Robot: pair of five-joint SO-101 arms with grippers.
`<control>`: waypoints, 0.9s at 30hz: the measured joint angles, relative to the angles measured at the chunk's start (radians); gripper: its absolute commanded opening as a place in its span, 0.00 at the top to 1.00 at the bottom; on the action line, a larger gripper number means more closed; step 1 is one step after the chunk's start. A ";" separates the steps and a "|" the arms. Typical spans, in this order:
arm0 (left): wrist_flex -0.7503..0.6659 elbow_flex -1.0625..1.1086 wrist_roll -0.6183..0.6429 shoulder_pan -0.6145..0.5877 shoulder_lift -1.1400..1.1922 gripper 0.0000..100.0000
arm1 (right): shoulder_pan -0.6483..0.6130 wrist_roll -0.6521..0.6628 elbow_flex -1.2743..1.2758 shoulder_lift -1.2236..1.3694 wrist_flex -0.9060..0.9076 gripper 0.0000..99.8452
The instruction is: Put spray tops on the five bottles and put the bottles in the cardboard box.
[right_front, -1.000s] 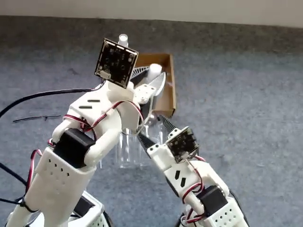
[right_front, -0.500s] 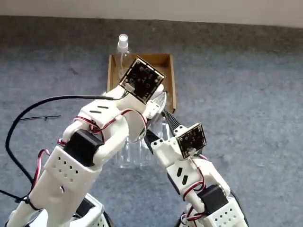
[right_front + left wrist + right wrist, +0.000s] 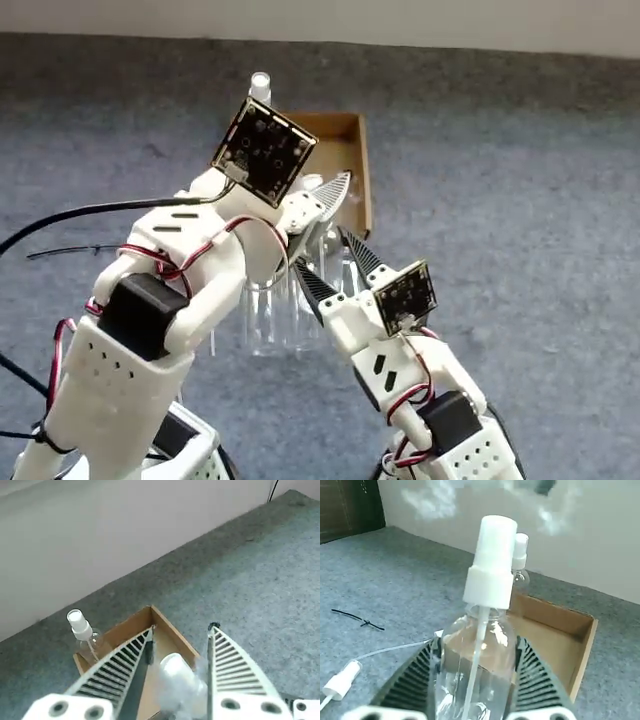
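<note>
Your left gripper (image 3: 182,627) hangs over the spray top (image 3: 490,565) with its jaws apart; they straddle the white cap without clamping it, so it holds nothing. To my eye the step in hand is seating that top. Bring the left gripper straight down, centred on the cap, and close on the wider collar rather than the nozzle. Then press and turn without tipping anything. Go gently, since a sideways shove could lever the glass out of the other grip.

Your right gripper (image 3: 477,641) is clamped on the clear bottle (image 3: 477,680), one finger on each side of its body. The bottle stands upright, with the top on its neck and the dip tube down inside. Hold that clamp firm while the left works.

Beyond them lies the cardboard box (image 3: 560,625), with a second bottle (image 3: 520,560), already capped, at its far corner. A loose spray top (image 3: 340,685) lies on the carpet to one side. More uncapped bottles (image 3: 270,320) stand beneath your arms.
</note>
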 measured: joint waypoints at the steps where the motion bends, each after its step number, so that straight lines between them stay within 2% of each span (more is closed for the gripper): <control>1: 0.000 -0.006 0.000 0.002 0.000 0.83 | 0.000 0.000 0.000 0.000 0.000 1.00; 4: 0.000 -0.008 0.000 -0.015 0.000 0.83 | -0.003 0.000 0.000 0.000 0.000 1.00; 8: -0.014 -0.008 -0.006 -0.103 0.000 0.83 | -0.003 0.000 0.000 0.000 0.000 1.00; 12: -0.025 -0.008 -0.058 -0.160 0.000 0.83 | -0.003 0.000 0.000 0.000 0.000 1.00; 27: -0.029 0.112 -0.066 -0.083 -0.002 0.83 | -0.006 0.000 0.002 0.002 0.000 1.00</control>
